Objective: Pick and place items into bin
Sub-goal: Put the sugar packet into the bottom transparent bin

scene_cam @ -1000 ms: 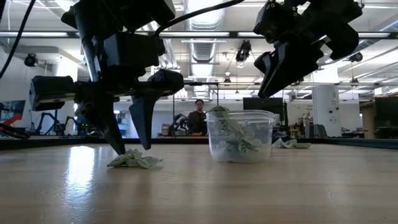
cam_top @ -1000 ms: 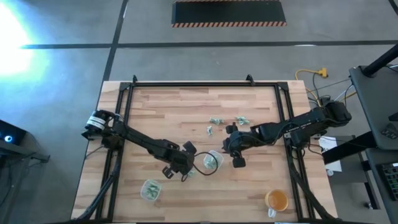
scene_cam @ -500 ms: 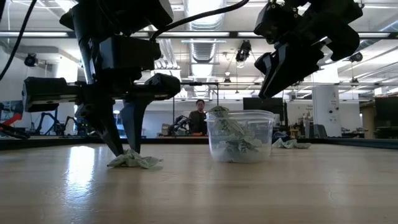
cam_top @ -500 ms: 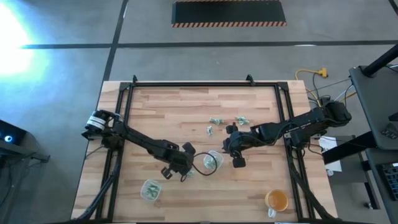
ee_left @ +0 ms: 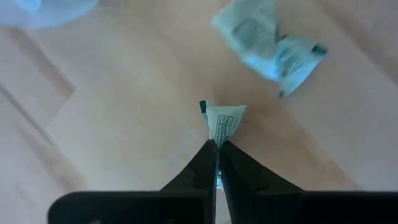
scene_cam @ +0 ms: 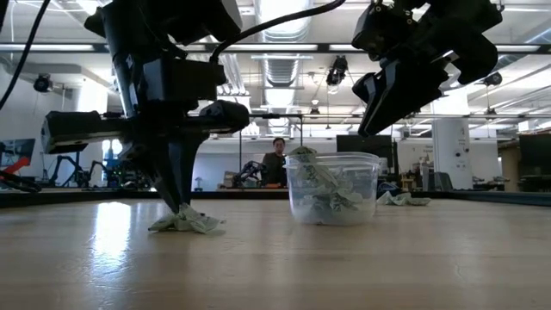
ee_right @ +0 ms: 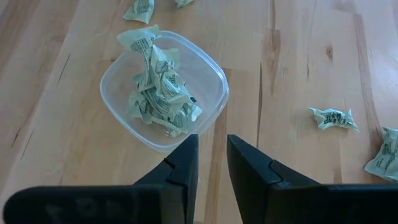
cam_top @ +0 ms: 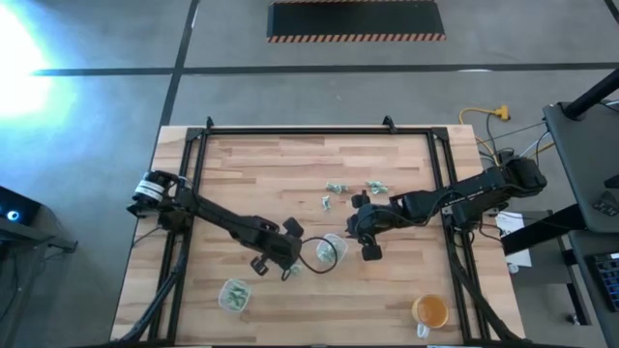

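A green-and-white wrapper point(ee_left: 224, 122) is pinched at one corner between the tips of the left gripper point(ee_left: 216, 152), whose fingers point(scene_cam: 176, 176) are now closed on it. Half a second ago they straddled the piece with a gap between them, and a second ago they stood wider still. The wrapper rests on the wooden tabletop point(cam_top: 280, 174), just left of the clear bin point(scene_cam: 331, 187) in the low view, with a second crumpled wrapper point(ee_left: 270, 43) lying near it.

The bin already holds a heap of wrappers point(ee_right: 158, 87). The right wrist view and the high view look down into it; the low view shows the pile through the clear wall.

The right gripper point(ee_right: 211, 162) hangs above the bin's edge with its fingers apart and nothing between them, unchanged from before.

More loose wrappers point(cam_top: 350, 188) lie scattered farther up the tabletop in the high view. That view alone shows a second clear tub point(cam_top: 233, 295) of wrappers near the front edge and an orange cup point(cam_top: 430, 311) towards the front right corner. A person point(scene_cam: 275, 162) stands in the room beyond.
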Controlling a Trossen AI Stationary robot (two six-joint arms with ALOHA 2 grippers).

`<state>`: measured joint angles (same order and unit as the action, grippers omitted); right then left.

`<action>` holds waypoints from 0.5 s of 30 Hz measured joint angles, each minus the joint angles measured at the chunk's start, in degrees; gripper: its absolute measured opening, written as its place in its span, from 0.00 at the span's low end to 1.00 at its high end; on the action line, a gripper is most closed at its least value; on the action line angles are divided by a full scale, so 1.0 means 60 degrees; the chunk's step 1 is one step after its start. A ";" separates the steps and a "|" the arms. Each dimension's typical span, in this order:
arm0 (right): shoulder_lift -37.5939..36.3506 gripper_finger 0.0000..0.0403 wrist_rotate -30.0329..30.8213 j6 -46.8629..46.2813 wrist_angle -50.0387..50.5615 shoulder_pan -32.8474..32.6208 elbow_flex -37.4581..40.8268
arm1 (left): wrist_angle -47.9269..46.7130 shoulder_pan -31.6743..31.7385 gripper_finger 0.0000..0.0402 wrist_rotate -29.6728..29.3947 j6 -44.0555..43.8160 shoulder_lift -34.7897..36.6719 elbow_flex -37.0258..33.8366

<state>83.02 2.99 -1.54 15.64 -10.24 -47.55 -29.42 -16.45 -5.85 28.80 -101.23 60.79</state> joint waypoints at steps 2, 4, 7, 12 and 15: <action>0.0000 0.18 0.0002 -0.0046 0.0000 0.0000 0.0000 | -0.0438 0.0000 0.00 -0.0293 -0.0189 0.0032 0.0172; 0.0000 0.17 0.0001 -0.0117 0.0003 0.0000 0.0000 | -0.0976 0.0000 0.00 -0.0433 -0.0513 0.0113 0.0431; 0.0000 0.17 0.0002 -0.0136 0.0009 0.0000 0.0000 | -0.1727 -0.0025 0.00 -0.0441 -0.1151 0.0339 0.0764; 0.0000 0.18 0.0002 -0.0182 0.0044 0.0000 0.0000 | -0.2779 -0.0211 0.00 -0.0441 -0.2285 0.0910 0.1158; 0.0004 0.19 0.0002 -0.0182 0.0073 -0.0003 0.0023 | -0.3377 -0.0478 0.00 -0.0413 -0.3081 0.1325 0.1295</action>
<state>83.05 3.01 -2.63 16.08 -10.26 -47.41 -49.68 -19.31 -8.33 10.32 -93.28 68.56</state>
